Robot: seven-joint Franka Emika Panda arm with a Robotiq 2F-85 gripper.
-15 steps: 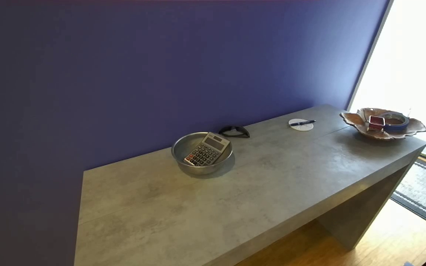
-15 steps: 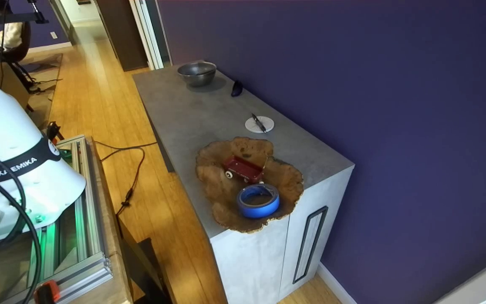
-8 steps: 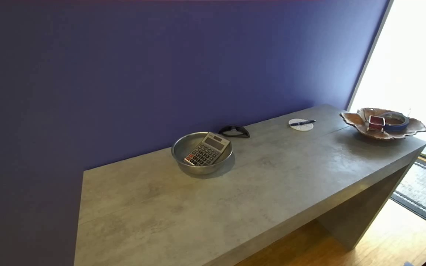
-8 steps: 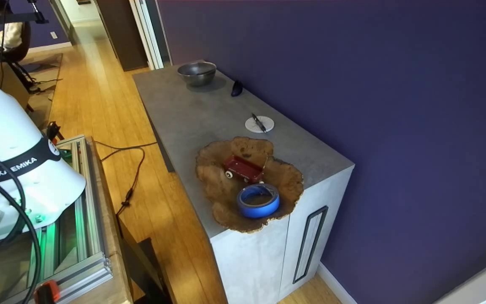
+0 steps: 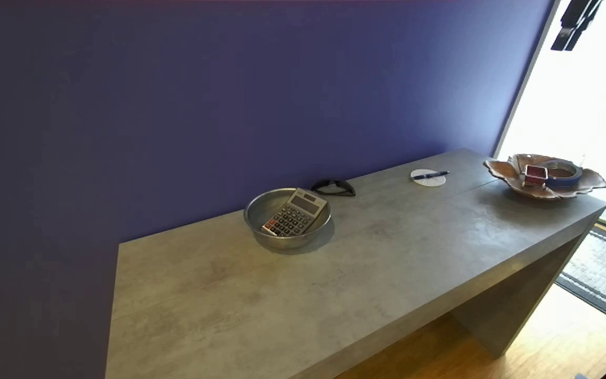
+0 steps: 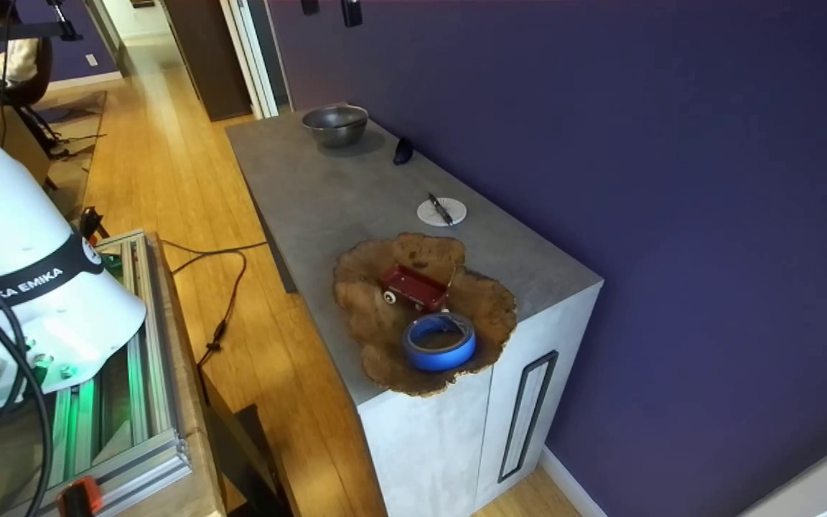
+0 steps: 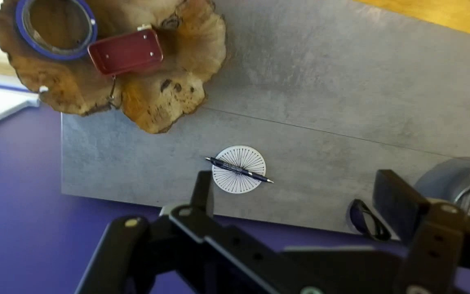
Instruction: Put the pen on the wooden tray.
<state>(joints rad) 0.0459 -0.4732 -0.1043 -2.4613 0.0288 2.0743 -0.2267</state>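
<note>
Expecting light, stiff, slick-barrelled handling from the slim dark pen (image 7: 240, 170), resting across the flat round white coaster (image 7: 235, 184). Best pinched mid-barrel, crosswise — with the black two-fingered tool (image 7: 295, 179), spread wide, gripping nothing — then lowered onto the nearby shallow brown wooden tray (image 7: 202, 49).
</note>
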